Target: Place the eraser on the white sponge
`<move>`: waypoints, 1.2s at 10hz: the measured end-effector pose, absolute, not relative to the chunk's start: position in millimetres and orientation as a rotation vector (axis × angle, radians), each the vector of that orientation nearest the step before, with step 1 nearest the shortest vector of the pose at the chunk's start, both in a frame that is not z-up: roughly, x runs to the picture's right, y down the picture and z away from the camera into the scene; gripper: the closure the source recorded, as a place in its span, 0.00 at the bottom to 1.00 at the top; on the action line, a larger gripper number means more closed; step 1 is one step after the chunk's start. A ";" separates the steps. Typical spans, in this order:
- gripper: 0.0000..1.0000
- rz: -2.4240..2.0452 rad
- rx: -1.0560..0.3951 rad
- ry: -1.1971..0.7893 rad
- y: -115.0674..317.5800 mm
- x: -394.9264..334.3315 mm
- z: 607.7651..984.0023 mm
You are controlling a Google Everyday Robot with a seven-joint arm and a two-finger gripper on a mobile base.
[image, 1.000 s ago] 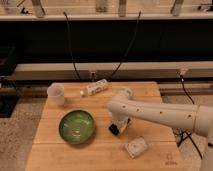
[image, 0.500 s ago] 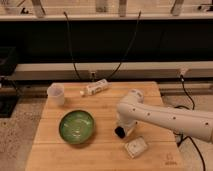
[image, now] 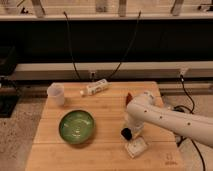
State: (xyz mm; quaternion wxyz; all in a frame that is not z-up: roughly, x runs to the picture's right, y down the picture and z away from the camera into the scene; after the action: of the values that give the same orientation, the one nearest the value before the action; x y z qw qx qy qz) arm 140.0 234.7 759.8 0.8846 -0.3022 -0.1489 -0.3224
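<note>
My gripper [image: 128, 134] hangs at the end of the white arm, low over the wooden table [image: 100, 107], just above and left of the white sponge [image: 136, 147]. A small black block, the eraser [image: 125, 133], shows at the gripper's tip, held just off the table. The sponge lies flat near the table's front edge, and its upper left corner is right under the gripper. The arm hides the gripper's upper part.
A green bowl [image: 76, 126] sits front left. A white cup [image: 56, 93] stands at the back left and a white bottle [image: 95, 88] lies at the back middle. A slim reddish-brown object [image: 129, 96] lies behind the arm. Cables hang behind the table.
The arm and gripper have moved right and slightly toward the front, from the table's middle to just beside the white sponge. Nothing else moved.
</note>
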 end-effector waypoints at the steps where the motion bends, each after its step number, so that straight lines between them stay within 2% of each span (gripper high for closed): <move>1: 0.99 -0.667 -0.632 -0.313 237.1 142.0 758.5; 12: 0.99 -0.667 -0.651 -0.343 258.1 158.0 743.3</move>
State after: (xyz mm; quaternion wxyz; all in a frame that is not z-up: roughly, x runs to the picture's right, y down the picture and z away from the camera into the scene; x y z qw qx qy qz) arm 158.0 258.1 743.3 0.8791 -0.3125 -0.1644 -0.3201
